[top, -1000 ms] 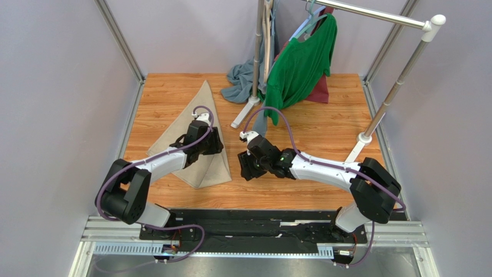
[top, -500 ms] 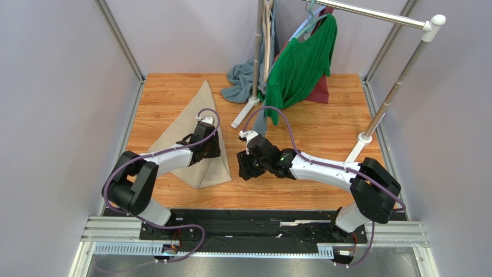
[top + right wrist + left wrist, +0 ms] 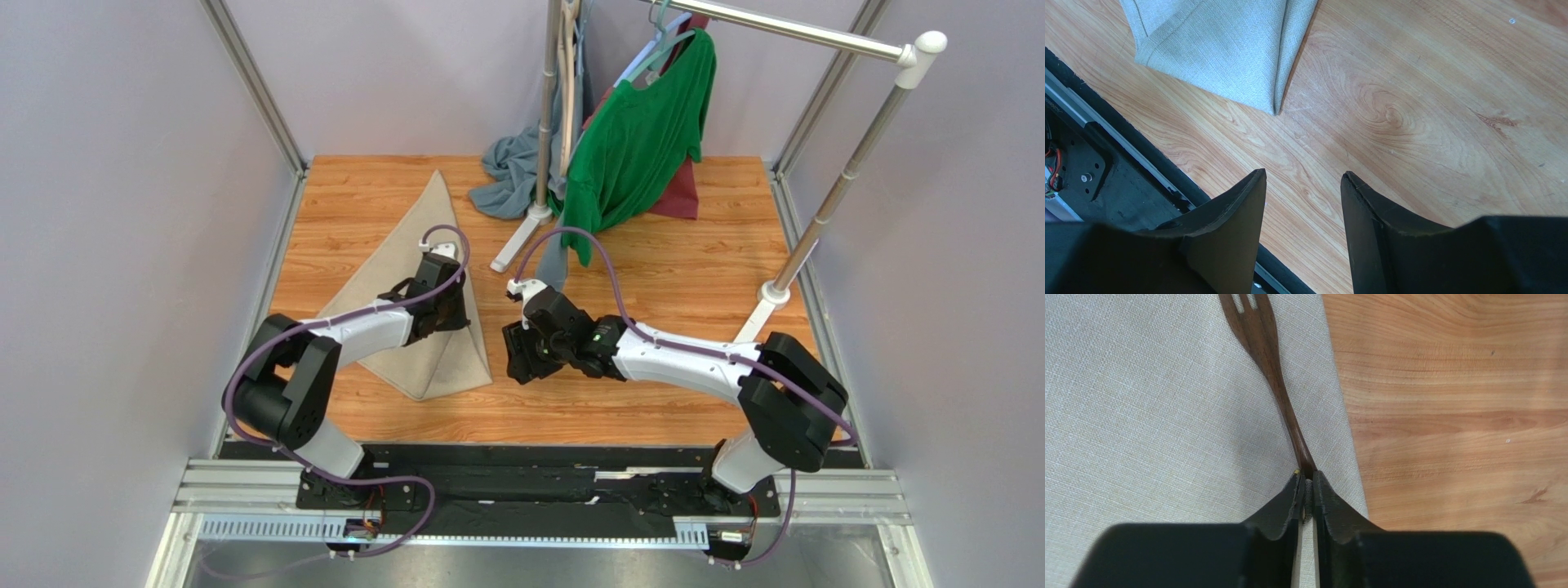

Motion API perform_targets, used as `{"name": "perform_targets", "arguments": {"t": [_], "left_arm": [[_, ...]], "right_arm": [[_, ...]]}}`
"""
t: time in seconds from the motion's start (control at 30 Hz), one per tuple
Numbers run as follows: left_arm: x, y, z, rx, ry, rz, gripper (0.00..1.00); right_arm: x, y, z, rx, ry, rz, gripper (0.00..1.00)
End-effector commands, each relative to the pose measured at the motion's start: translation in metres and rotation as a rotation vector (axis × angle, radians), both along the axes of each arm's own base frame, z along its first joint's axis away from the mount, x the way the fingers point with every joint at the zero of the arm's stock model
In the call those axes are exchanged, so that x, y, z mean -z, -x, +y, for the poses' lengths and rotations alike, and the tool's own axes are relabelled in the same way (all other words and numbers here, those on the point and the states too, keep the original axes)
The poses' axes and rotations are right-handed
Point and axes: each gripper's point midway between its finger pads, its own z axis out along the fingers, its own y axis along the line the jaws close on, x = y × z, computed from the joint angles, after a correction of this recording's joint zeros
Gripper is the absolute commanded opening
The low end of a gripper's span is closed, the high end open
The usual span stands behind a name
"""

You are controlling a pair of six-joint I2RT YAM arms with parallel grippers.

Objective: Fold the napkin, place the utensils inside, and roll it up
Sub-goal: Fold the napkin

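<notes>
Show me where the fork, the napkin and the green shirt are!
fork (image 3: 1279,386): left wrist view, on its thin handle just below the tines.
napkin (image 3: 402,233): top external view, on bare cloth near its far corner.
green shirt (image 3: 638,135): top external view, on the middle of its front.

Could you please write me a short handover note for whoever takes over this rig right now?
Left pincer: shut on the handle end of the fork.
Right pincer: open, empty, above bare table by the near corner of the napkin.
Napkin: folded into a triangle, on the table's left side.
Fork: over the napkin, near its right edge.
Done: fold.
Left: release fork, roll up napkin.
</notes>
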Motion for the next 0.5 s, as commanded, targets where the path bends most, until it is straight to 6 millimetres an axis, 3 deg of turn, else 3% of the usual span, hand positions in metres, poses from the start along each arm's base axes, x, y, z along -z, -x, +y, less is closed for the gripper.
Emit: {"name": "perform_targets", "arguments": {"t": [0.0,0.2,0.23,0.27,0.33,0.4,0.43,0.47], "left_arm": [[-0.017,-0.014,-0.005,-0.008,-0.001,-0.041,0.04],[-0.044,-0.037,-0.016,0.021,-0.006,-0.086,0.0],[-0.037,-0.036,-0.015,0.039,-0.035,-0.054,0.0],[-0.049,-0.047,-0.02,0.044,-0.034,-0.077,0.0],[-0.044,-0.052,-0.014,0.046,-0.092,-0.056,0.0],[-0.054,-0.066,-0.013,0.038,-0.117,-0.074,0.0],[-0.046,-0.066,-0.011,0.048,-0.142,-0.044,0.0],[-0.054,-0.075,-0.014,0.047,-0.138,-0.059,0.0]], "right_arm": [[-0.013,-0.007,0.012,0.003,-0.044,-0.023,0.52],[-0.017,-0.011,0.002,0.036,-0.027,-0.052,0.51],[-0.018,-0.015,-0.001,0.053,-0.016,-0.07,0.51],[-0.018,-0.016,-0.004,0.061,-0.007,-0.078,0.51],[-0.019,-0.016,-0.007,0.064,0.004,-0.083,0.51],[-0.022,-0.017,-0.011,0.071,0.009,-0.085,0.51],[-0.022,-0.017,-0.012,0.076,0.01,-0.086,0.51],[-0.022,-0.017,-0.014,0.078,0.011,-0.084,0.52]]}}
